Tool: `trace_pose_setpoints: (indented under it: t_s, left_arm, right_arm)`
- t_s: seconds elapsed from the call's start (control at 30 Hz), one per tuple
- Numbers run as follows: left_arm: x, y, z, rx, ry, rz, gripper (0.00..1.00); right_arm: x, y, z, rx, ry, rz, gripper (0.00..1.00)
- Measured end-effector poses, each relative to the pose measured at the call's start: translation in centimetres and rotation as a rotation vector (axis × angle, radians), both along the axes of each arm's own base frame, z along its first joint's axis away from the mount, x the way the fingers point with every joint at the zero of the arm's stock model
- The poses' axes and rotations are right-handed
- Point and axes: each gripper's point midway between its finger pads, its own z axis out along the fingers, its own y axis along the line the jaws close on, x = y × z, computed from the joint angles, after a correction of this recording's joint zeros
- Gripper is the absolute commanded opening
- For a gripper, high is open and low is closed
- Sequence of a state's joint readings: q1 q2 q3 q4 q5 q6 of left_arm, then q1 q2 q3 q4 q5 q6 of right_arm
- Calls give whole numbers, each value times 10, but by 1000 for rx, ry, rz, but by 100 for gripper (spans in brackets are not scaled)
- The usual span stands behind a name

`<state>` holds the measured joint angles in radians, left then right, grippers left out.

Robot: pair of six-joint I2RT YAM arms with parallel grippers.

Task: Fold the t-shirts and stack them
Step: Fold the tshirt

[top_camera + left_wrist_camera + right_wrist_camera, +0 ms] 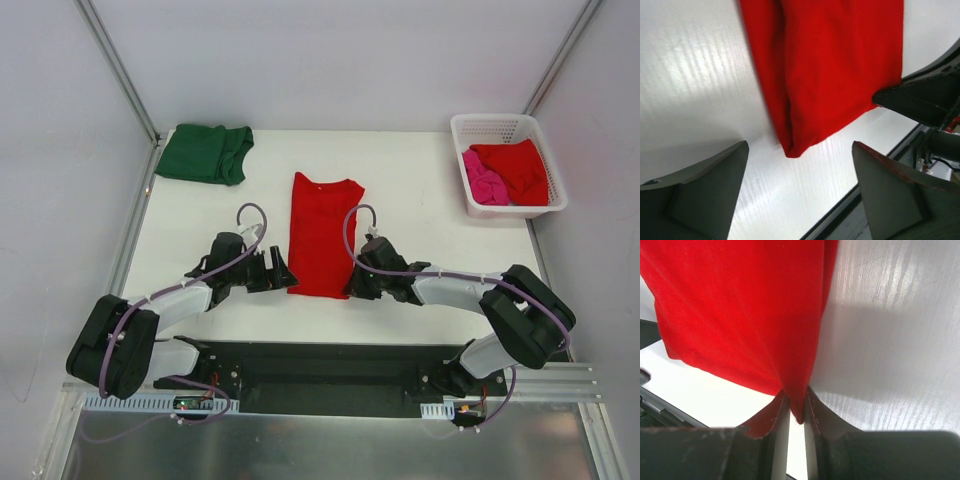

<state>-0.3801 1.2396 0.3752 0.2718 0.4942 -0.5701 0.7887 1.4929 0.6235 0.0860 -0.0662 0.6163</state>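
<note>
**Right pincer clamped on the red tee, left pincer wide open**

The white desk (420, 200) carries everything. In its middle lies the red t-shirt (322, 235), folded into a long narrow strip with its collar at the far end and its hem toward my bases. At the far left corner sits the dark green t-shirt (205, 153), folded into a flat bundle and well apart from the red one. At the far right corner stands the white lattice basket (480, 125); inside it a second red tee (520, 170) lies crumpled against a pink tee (485, 183).

My right pincer (357, 283) is down at the near right corner of the red strip. In my right wrist view its fingers (771, 412) are clenched close together, with a pinch of the red cloth's corner caught between them.

My left pincer (280, 272) is low over the desk, just beside the near left corner of the same shirt. Its fingers (715, 185) are spread wide and grip nothing; the cloth's corner shows between their tips, and I cannot tell whether it touches either one
</note>
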Motion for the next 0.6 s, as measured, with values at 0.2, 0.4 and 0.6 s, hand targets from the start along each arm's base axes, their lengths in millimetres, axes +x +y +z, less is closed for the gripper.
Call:
trace_pose_setpoints:
  t_s: [0.2,0.4,0.6]
  left_arm:
    - [-1,1,-7,-12,35,8,63]
    - [0,-6,-8,-45,37,-22,62]
    - [0,-7,-10,-52,41,-29,47]
  right_arm:
    - [0,0,0,0,0,0,18]
    - [0,0,0,0,0,0,18]
    - [0,0,0,0,0,0,18]
